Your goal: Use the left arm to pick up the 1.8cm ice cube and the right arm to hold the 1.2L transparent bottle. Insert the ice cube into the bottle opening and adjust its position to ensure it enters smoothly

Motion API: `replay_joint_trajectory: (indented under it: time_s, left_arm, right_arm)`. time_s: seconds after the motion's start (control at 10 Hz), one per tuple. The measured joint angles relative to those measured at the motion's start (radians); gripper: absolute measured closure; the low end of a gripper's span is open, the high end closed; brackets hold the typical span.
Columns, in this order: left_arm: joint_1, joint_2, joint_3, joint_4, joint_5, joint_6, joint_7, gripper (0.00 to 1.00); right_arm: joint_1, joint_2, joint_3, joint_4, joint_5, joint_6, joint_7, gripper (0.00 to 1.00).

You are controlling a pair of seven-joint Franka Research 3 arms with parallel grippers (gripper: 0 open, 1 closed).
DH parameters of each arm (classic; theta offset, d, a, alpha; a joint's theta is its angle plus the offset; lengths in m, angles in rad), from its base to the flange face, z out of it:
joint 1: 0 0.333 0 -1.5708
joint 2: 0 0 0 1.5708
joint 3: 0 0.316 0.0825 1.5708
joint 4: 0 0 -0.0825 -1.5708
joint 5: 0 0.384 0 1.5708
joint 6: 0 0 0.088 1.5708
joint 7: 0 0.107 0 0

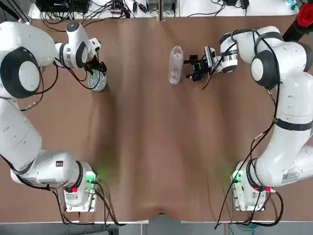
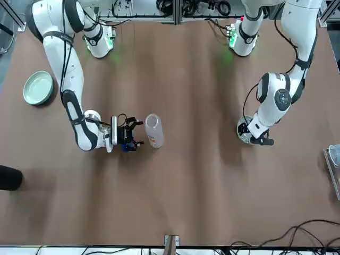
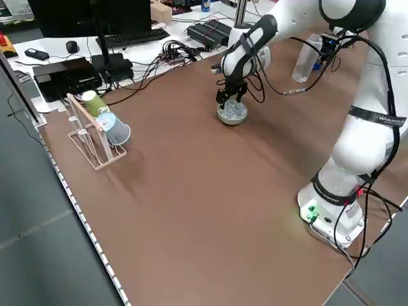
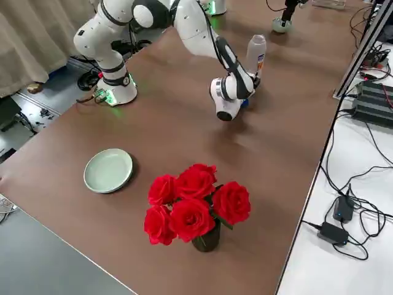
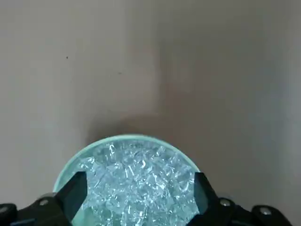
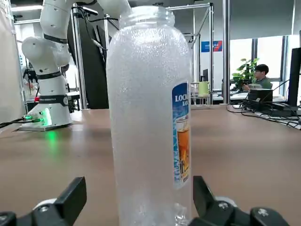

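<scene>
The transparent bottle (image 1: pixel 175 63) stands upright at the far middle of the table, its bottle opening (image 6: pixel 149 14) uncapped and a small label on its side. My right gripper (image 1: pixel 194 69) is low beside it, open, and in the right wrist view the bottle (image 6: pixel 150 117) rises between the two spread fingers (image 6: pixel 70 197). At the far left, my left gripper (image 1: pixel 98 69) hangs open just above a round dish (image 5: pixel 70 162) heaped with clear ice pieces. I cannot single out one ice cube, and nothing sits between the left fingertips (image 5: pixel 203 190).
A pale green plate (image 2: pixel 38 87) and a vase of red roses (image 4: pixel 196 203) sit on the robot's right side. A wire rack with cups (image 3: pixel 99 127) stands at the left edge. Cables and electronics line the far edge. A person (image 6: pixel 261 75) sits far behind.
</scene>
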Motion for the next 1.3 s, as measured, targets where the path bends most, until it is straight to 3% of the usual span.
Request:
replay_joint_trajectory:
  time_s: [1.1,1.3]
  left_arm:
    - [0.0,0.042,0.002,0.0,0.043,0.037,-0.011,0.02]
    - [0.0,0.043,0.002,0.0,0.044,0.038,-0.012,0.12]
  right_arm:
    - [0.062,0.035,0.017,0.003,0.143,0.0,-0.043,0.0]
    - [0.067,0.035,0.017,0.008,0.148,0.001,-0.044,0.0]
